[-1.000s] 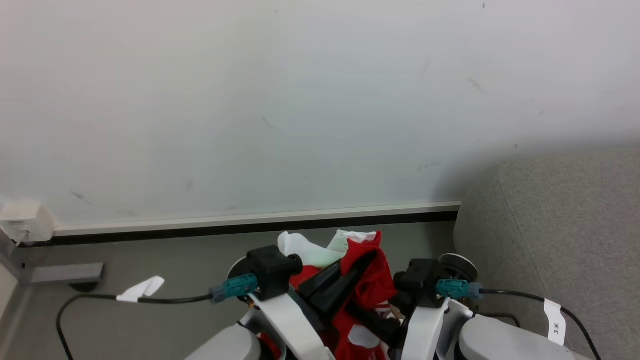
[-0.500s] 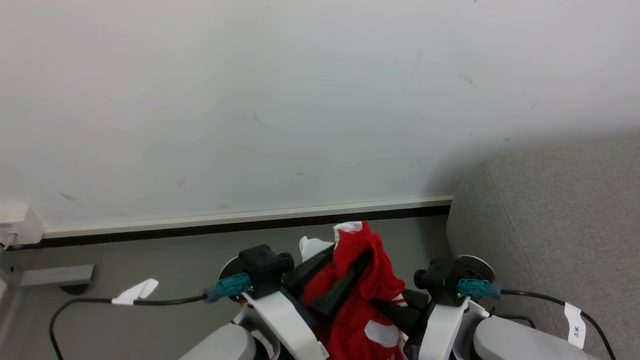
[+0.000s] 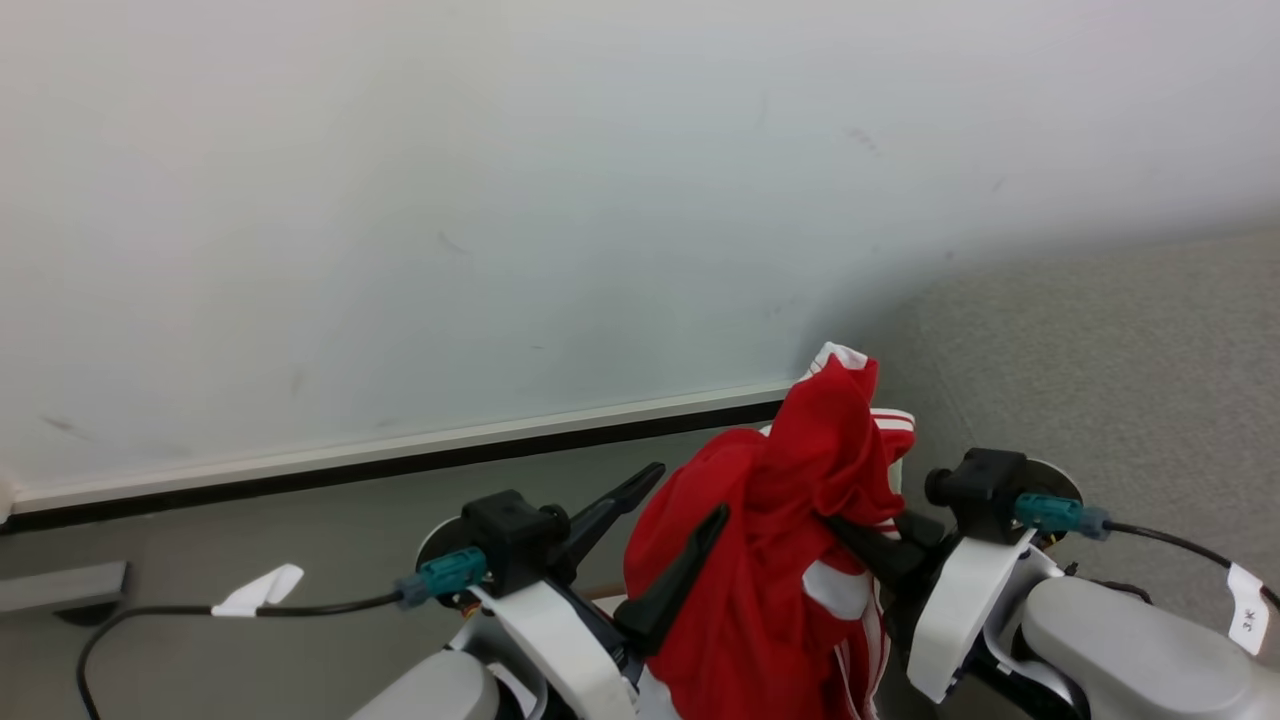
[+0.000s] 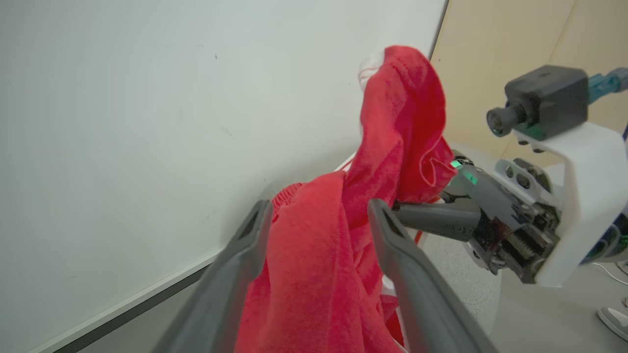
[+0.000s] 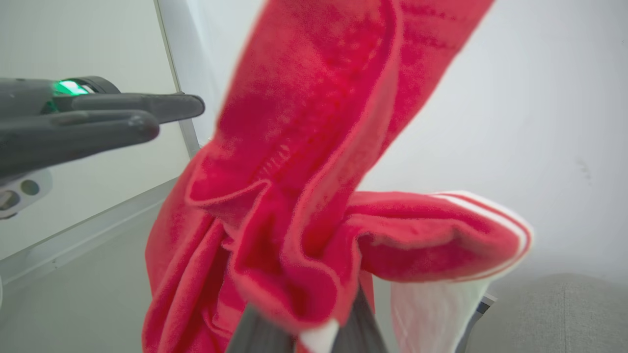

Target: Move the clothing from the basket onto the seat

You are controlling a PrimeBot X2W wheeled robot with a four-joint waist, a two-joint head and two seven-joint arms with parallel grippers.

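Note:
The clothing (image 3: 770, 560), bright red with white panels and stripe trim, hangs bunched between my two arms above the floor. My right gripper (image 3: 850, 535) is shut on a fold of it, and the pinch shows at the bottom of the right wrist view (image 5: 314, 326). My left gripper (image 3: 688, 490) stands open, its fingers spread, with red cloth (image 4: 314, 255) draped loosely between them. The seat (image 3: 1100, 360), a grey textured sofa, rises just right of the clothing. The basket is hidden below my arms.
A white wall (image 3: 500, 200) with a pale baseboard (image 3: 400, 450) runs behind, above grey floor (image 3: 250, 530). A black cable with a white tag (image 3: 250, 590) trails left. A grey block (image 3: 60, 585) lies at the far left. A shoe (image 4: 613, 318) shows on the floor.
The head camera has swung right, bringing the sofa closer. My left gripper's fingers have spread open. The right gripper has carried the clothing outward and rightward.

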